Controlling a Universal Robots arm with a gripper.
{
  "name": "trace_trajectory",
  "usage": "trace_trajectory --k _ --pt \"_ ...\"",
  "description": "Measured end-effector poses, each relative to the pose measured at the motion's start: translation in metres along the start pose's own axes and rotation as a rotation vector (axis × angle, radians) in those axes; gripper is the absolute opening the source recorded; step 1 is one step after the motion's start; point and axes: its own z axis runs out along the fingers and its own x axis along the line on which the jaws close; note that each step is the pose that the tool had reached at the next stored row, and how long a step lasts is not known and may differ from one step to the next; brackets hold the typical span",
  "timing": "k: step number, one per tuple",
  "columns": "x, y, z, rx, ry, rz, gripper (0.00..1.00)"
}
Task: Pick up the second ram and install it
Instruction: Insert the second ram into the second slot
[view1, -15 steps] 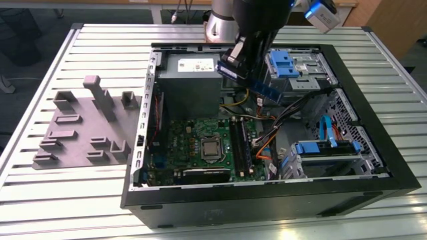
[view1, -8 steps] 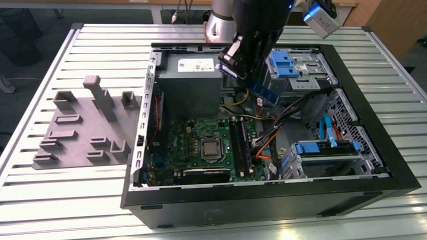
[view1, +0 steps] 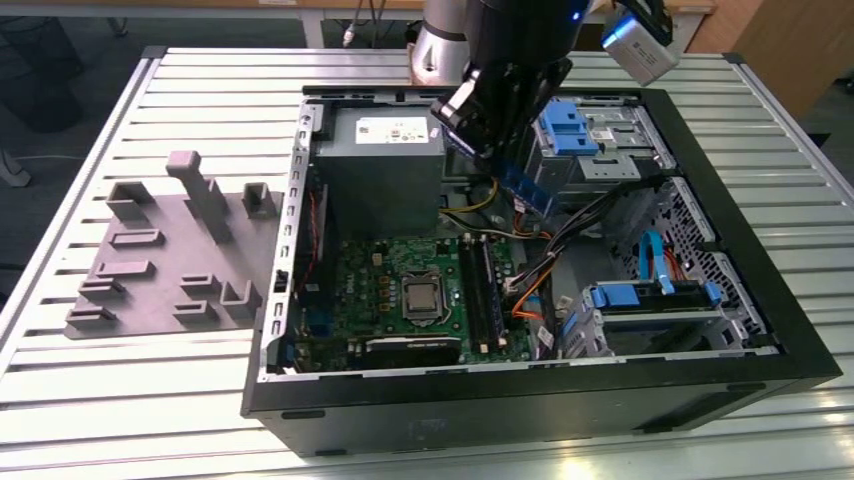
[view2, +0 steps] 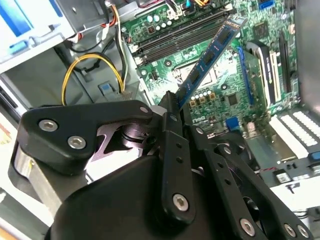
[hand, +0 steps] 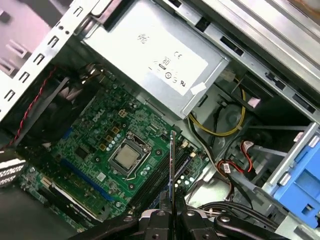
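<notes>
My gripper (view1: 507, 165) hangs over the open computer case (view1: 534, 385), shut on the second ram (view1: 531, 192). The ram is a thin blue-green board with black chips. In the second wrist view it (view2: 210, 57) sticks out from between the fingertips, gripper (view2: 175, 102), pointing towards the motherboard. In the first wrist view the stick (hand: 171, 170) shows edge-on above the gripper (hand: 171, 214). It is held in the air above the long black memory slots (view1: 483, 290) (view2: 177, 37) (hand: 159, 176), apart from them.
The power supply (view1: 380, 165) sits at the case's far end beside the arm. Yellow and black cables (view1: 534, 235) run past the slots. Blue drive caddies (view1: 574, 130) (view1: 654, 295) fill the exterior view's right. A grey fixture plate (view1: 160, 250) lies outside the case on the slatted table (view1: 120, 400).
</notes>
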Motion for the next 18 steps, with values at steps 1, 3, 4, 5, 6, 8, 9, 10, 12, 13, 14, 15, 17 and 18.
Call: trace_trajectory --k 1,3,4,5,6,8,9,10,12,13,14,15,17,18 --pt "0.0000 0.0000 0.0001 0.0001 -0.0004 0.014 0.14" --pt "0.0000 0.0000 0.0003 0.0005 -0.0010 0.043 0.14" --pt "0.0000 0.0000 0.0004 0.0007 -0.0013 0.057 0.14" --pt "0.0000 0.0000 0.0005 0.0008 -0.0017 0.071 0.14" --pt "0.0000 0.0000 0.0006 0.0010 -0.0021 0.087 0.14" --pt "0.0000 0.0000 0.0008 0.0014 -0.0028 0.117 0.14" --pt "0.0000 0.0000 0.0009 0.0015 -0.0032 0.132 0.14" --pt "0.0000 0.0000 0.0010 0.0017 -0.0036 0.149 0.14" --pt "0.0000 0.0000 0.0012 0.0023 -0.0047 0.197 0.14" --pt "0.0000 0.0000 0.0013 0.0025 -0.0051 0.214 0.14" --pt "0.0000 0.0000 0.0014 0.0026 -0.0055 0.231 0.14" --pt "0.0000 0.0000 0.0015 0.0029 -0.0059 0.249 0.14" --pt "0.0000 0.0000 0.0018 0.0032 -0.0068 0.282 0.14" --pt "0.0000 0.0000 0.0019 0.0034 -0.0071 0.299 0.14"
